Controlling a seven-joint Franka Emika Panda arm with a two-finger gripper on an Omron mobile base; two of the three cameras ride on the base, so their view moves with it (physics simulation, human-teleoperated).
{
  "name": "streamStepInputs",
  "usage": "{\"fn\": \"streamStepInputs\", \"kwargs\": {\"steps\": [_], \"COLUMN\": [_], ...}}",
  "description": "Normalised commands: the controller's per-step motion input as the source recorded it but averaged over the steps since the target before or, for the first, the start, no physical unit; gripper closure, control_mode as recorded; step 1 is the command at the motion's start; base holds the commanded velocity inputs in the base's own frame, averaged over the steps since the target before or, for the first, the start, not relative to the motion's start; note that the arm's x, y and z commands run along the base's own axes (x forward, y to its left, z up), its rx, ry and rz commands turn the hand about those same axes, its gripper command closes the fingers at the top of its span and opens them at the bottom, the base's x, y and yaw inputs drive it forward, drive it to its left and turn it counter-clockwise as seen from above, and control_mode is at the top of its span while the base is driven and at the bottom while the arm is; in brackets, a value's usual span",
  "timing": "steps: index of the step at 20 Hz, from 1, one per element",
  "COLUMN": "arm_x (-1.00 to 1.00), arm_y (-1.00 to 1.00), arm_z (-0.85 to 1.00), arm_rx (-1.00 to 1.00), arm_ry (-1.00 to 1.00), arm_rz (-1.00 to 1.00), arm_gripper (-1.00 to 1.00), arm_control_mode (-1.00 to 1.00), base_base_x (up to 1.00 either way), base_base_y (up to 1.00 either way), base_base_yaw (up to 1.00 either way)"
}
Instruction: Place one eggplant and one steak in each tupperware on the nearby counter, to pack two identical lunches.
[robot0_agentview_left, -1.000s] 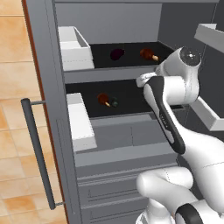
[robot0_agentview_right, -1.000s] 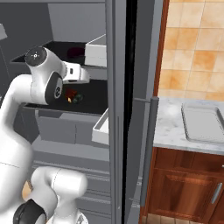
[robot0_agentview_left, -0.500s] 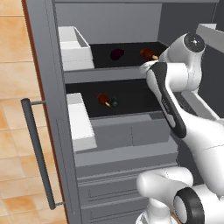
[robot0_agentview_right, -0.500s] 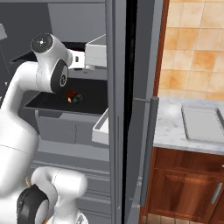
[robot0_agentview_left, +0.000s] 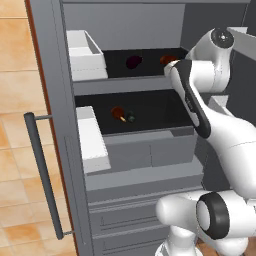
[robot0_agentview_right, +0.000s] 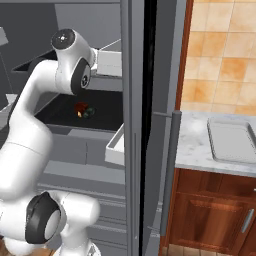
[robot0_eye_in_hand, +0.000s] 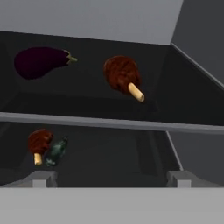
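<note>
On two fridge shelves (robot0_eye_in_hand: 109, 123) lie two eggplants (robot0_eye_in_hand: 38, 62), two steaks (robot0_eye_in_hand: 122, 75); claw state unclear

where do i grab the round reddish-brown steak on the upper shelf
Probably across the round meaty body of the upper-shelf steak, coming in from the open fridge front. Its thin pale stub points toward the camera and looks too slim to pinch securely.

In the left base view the arm covers part of the upper steak (robot0_agentview_left: 168, 59), so only a reddish edge is visible on the top shelf. In the right base view the pale tupperware (robot0_agentview_right: 234, 140) on the bench (robot0_agentview_right: 196, 142) is cut by the right edge. The lower steak (robot0_agentview_right: 80, 108) and the teal eggplant (robot0_agentview_right: 89, 111) are too small to see any detail.
</note>
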Motion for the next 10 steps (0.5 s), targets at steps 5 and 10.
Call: {"fn": "streamStepInputs", "kwargs": {"steps": [5,10], "arm_x": [0.41,0.4], "arm_y": [-0.01,-0.08], "arm_z": [0.05,0.0], "arm_rx": [0.0,0.0], "arm_ry": [0.0,0.0], "arm_rz": [-0.01,0.0], "arm_gripper": [-1.0,-1.0], "arm_control_mode": [-1.0,-1.0], "base_base_x": [0.0,0.0], "base_base_y": [0.0,0.0], "base_base_yaw": [0.0,0.0]}}
